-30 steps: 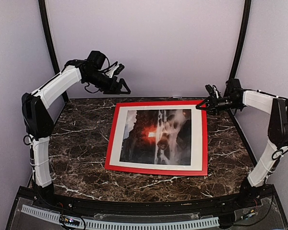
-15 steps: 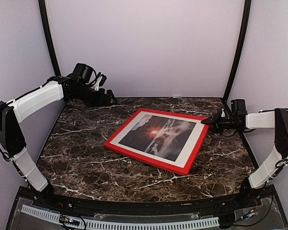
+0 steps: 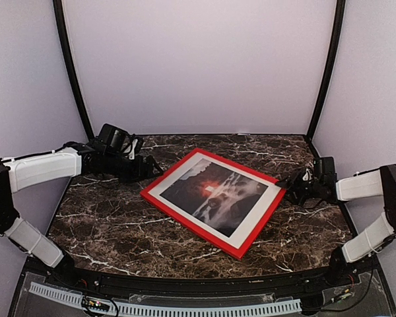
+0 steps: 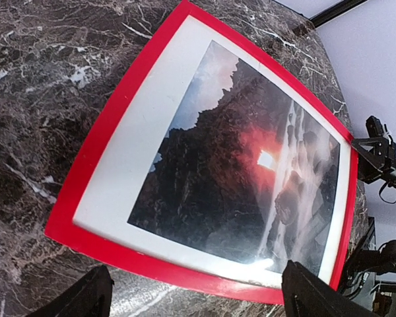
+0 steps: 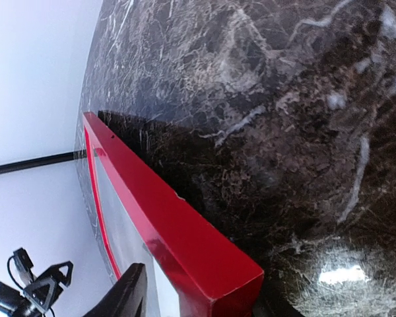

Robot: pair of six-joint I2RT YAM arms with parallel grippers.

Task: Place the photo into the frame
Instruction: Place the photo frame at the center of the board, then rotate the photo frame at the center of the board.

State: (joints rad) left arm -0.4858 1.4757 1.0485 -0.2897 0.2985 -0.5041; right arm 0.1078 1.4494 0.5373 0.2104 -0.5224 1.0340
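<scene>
Left fingers (image 4: 86, 300) are spread wide with nothing between them, and the left gripper (image 3: 147, 172) hovers low near the left corner of the frame (image 3: 191, 225), not touching it. Right gripper (image 3: 292, 182) is right at the opposite corner. Its wrist view gives me one finger (image 5: 127, 294) on each side of the red rail, but I can't tell if it's pinching that corner or loose.

Photo (image 3: 211, 195) sits face up behind the mat (image 4: 119, 178), inside the frame, which lies skewed across the middle of the table (image 3: 105, 224). So the loading part looks done to me — this reads as the set-down and let-go step. Next move, I'd guess: right jaws open fully and back straight off the corner without dragging it.

Stuff I can't make out:
- There's a dark shadow under that corner, so it may be propped off the table or lying flat — no idea.
- The back of the frame is hidden, so no telling if anything holds the photo in.
- There's a glare spot on the photo's low edge in the left wrist view.
</scene>
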